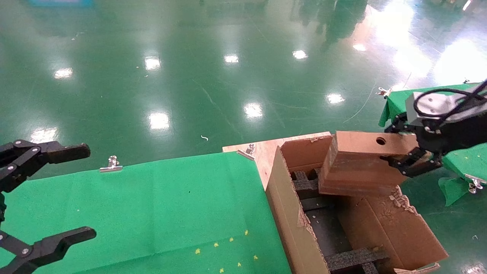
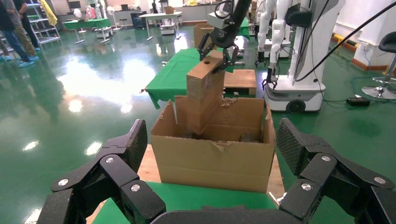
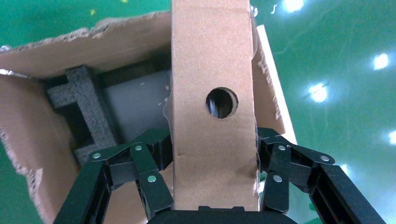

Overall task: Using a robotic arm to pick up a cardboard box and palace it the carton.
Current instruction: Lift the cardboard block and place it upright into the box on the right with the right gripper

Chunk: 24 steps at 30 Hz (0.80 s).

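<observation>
Nearest us on the left, our left claw [image 1: 42, 198] hangs idle over the green-covered bench [image 1: 152, 213], fingers spread wide. Further right sits the carton [image 1: 289, 224], black foam inserts [image 1: 354, 258] inside. Above its far end our right claw [image 1: 412, 158], reaching in from the right, clamps the cardboard box [image 1: 357, 163], tilted, its lower edge already inside the carton. We judge it could snag a flap or jam on the foam when lowered.

Matt brown cardboard box [image 1: 357, 167], ragged corrugated carton [image 1: 289, 213], rough black foam inserts [image 1: 352, 258], glossy green floor [image 1: 190, 76].
</observation>
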{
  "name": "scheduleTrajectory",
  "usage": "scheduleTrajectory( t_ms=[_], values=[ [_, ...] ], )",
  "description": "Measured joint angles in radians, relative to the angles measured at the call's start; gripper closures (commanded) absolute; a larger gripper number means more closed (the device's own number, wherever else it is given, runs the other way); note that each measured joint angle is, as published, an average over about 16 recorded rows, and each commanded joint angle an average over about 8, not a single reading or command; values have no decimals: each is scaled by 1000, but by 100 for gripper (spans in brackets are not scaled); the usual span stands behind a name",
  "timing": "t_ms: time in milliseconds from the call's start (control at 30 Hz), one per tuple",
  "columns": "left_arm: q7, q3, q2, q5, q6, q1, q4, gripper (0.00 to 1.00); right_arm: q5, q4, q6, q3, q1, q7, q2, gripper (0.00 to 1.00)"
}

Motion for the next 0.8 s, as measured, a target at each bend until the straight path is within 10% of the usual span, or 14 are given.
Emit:
scheduleTrajectory(
  t_ms=[433,800],
  values=[
    [0,0,0,0,0,0,0,0,13,4,52,-17,-19,76,2,100],
    [0,0,0,0,0,0,0,0,-12,118,211,-45,-71,486,74,100]
  ],
)
